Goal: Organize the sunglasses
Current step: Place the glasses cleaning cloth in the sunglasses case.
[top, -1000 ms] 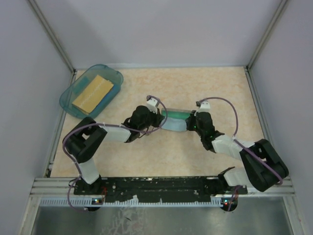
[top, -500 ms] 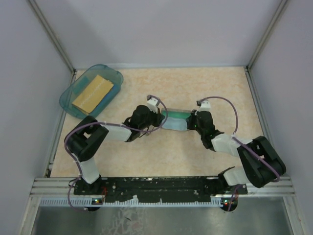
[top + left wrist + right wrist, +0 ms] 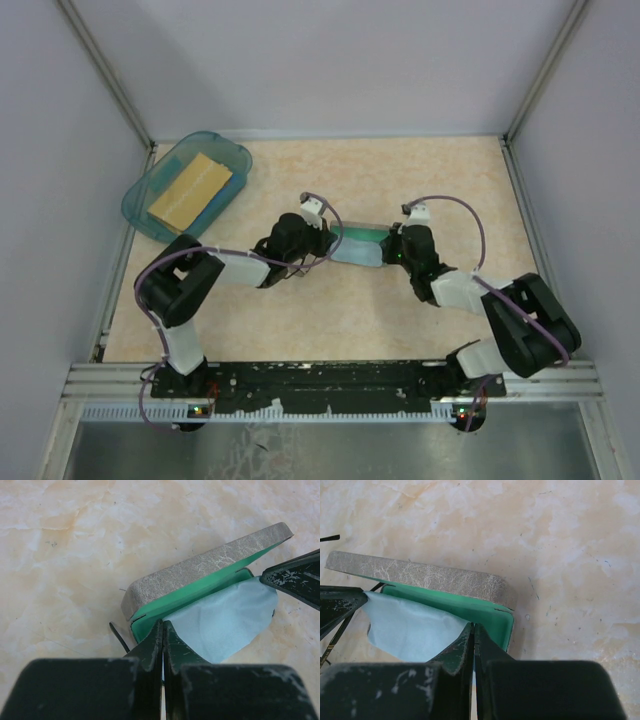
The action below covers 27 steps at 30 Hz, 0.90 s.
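A grey case (image 3: 358, 232) with green lining lies at the table's middle, its lid (image 3: 200, 570) part-way up. A light blue cloth (image 3: 225, 622) spills out of its near side. The sunglasses are mostly hidden under my left gripper. Only a thin dark temple end (image 3: 118, 636) sticks out at the case's left corner, and thin dark wires (image 3: 334, 636) show in the right wrist view. My left gripper (image 3: 163, 625) is shut, its tips at the case's left end. My right gripper (image 3: 473, 627) is shut at the right end (image 3: 502, 620). Each gripper's finger shows in the other's wrist view.
A teal plastic bin (image 3: 226, 152) holding a yellow pad (image 3: 190, 188) sits at the back left corner. Grey walls and metal posts enclose the table on three sides. The arms' base rail (image 3: 320, 380) runs along the near edge.
The right arm's elbow has drawn slightly left and both grippers have edged a little toward the case. Both stay shut.
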Tool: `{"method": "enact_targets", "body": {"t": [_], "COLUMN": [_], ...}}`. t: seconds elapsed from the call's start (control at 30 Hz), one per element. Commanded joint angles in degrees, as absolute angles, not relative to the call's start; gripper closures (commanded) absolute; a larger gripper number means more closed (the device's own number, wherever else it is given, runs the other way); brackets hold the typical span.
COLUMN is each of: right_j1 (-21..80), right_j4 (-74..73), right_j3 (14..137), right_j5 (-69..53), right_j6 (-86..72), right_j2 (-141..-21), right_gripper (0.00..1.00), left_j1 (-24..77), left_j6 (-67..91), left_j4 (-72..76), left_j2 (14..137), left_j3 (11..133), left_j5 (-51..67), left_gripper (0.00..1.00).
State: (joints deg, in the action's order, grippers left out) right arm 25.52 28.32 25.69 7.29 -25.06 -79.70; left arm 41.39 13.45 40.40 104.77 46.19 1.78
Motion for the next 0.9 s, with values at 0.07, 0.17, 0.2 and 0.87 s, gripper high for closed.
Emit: {"method": "enact_targets", "body": {"t": [0.07, 0.17, 0.2, 0.87], "right_j1": [24.6, 24.4, 24.3, 23.9], "right_j4": [32.2, 32.4, 32.4, 33.5], "right_j3": [28.8, 29.0, 29.0, 29.7], "right_j5": [7.2, 7.2, 7.1, 6.3], "right_j6": [-24.2, -24.2, -24.2, -24.0], "right_j2": [-81.0, -81.3, -81.4, -83.6], "right_gripper": [1.0, 1.0, 1.0, 1.0], "left_j1": [40.8, 40.7, 40.6, 40.3], "left_j6": [13.8, 13.9, 13.9, 14.2], "left_j4": [42.8, 42.8, 43.0, 43.5], "left_j2": [106.1, 106.4, 106.5, 107.7], "left_j3": [47.6, 47.7, 47.7, 48.3], "left_j5": [2.8, 2.8, 2.9, 3.4], "left_gripper": [1.0, 1.0, 1.0, 1.0]}}
